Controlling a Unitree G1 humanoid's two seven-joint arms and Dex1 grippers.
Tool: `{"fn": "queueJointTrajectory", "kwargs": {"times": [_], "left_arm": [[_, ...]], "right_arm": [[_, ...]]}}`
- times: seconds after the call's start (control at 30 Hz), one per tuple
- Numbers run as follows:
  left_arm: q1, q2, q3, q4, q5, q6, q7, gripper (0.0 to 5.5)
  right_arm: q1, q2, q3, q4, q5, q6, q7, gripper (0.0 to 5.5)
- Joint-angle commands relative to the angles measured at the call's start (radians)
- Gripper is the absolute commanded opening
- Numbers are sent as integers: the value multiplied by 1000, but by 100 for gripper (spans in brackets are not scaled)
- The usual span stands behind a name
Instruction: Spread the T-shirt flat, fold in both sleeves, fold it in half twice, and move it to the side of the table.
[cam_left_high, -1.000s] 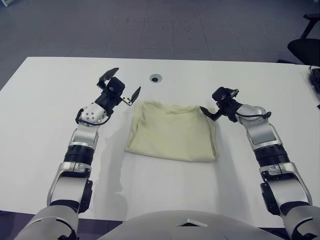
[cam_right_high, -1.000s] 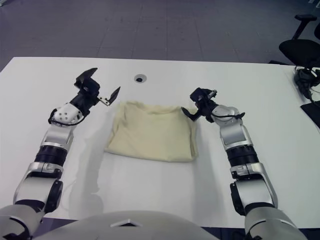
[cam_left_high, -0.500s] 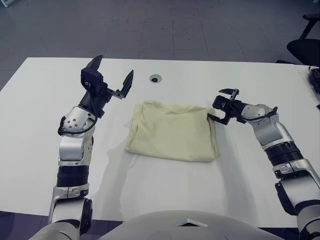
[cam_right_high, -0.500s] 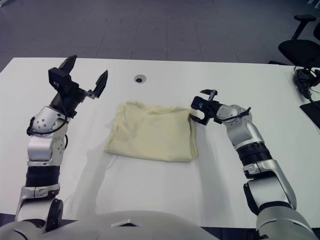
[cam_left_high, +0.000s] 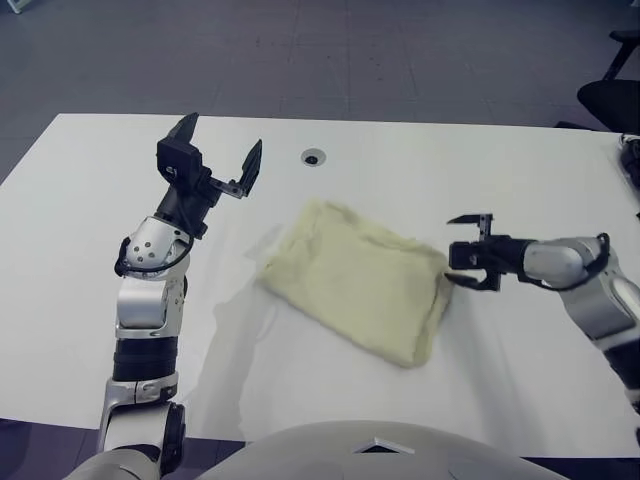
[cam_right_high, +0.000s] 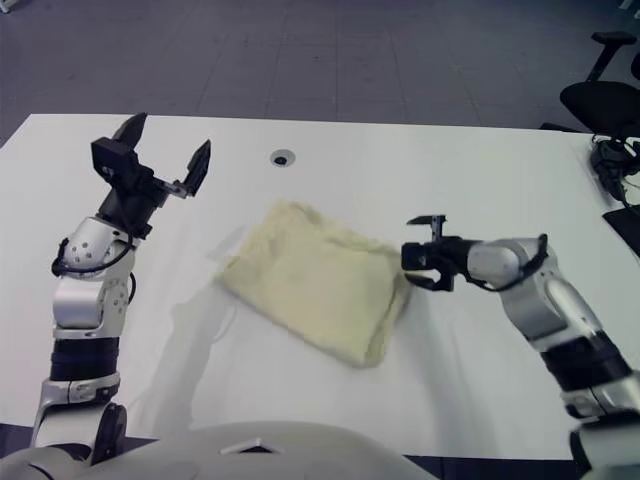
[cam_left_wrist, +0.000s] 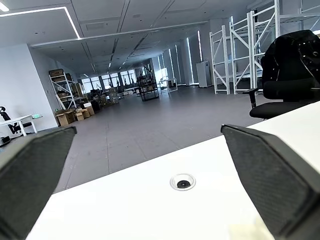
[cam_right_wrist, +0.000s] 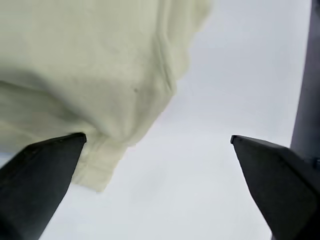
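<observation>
1. T-shirt (cam_left_high: 360, 290): it lies folded into a compact, thick rectangle near the middle of the surface (cam_left_high: 480, 150), skewed so that 1 corner points toward me. It is not yet at the side.
2. Right end effector (cam_left_high: 462, 250): it sits low at the right edge of the T-shirt, with the jaws apart and clamped on nothing. In the right wrist view the cloth (cam_right_wrist: 90, 65) lies ahead of the open jaws. I cannot tell whether a jaw touches the hem.
3. Left end effector (cam_left_high: 222, 140): it is raised above the surface, left of the T-shirt and well apart from it, with the jaws wide apart and nothing held.
4. Handling estimate: the T-shirt is light, soft and limp, with no stiffness of its own. I expect the stacked layers to slip over one another and fall open if lifted by the top layer alone.
5. Recommended hold: I would grip at a folded edge, not the loose hems, and pinch through all layers. I would then drag it low across the surface, which looks smooth enough to let it slide.
</observation>
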Motion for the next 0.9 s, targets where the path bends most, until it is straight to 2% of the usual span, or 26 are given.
{"fn": "queueJointTrajectory", "kwargs": {"times": [0.03,0.17,0.27,0.47,0.57,0.63,0.77,0.9], "left_arm": [[16,-1,14,-22,13,13,11,538],[14,2,15,-15,18,13,14,538],[7,0,10,-8,23,11,10,538],[8,-2,12,-10,26,12,10,538],[5,-2,11,-7,27,12,9,538],[4,-3,11,-3,26,10,8,538],[-3,-8,8,18,32,0,8,538],[-36,-14,5,72,34,-12,2,538]], "right_arm": [[190,-62,-23,-266,132,140,142,540],[253,-37,-35,-494,277,303,184,540],[236,-8,-54,-577,372,408,186,540],[89,7,-180,-550,557,510,208,540],[-25,45,-189,-474,633,538,206,540],[-100,108,-131,-410,623,533,173,540],[-212,304,88,-236,531,491,104,540],[-251,439,294,5,341,382,18,540]]}}
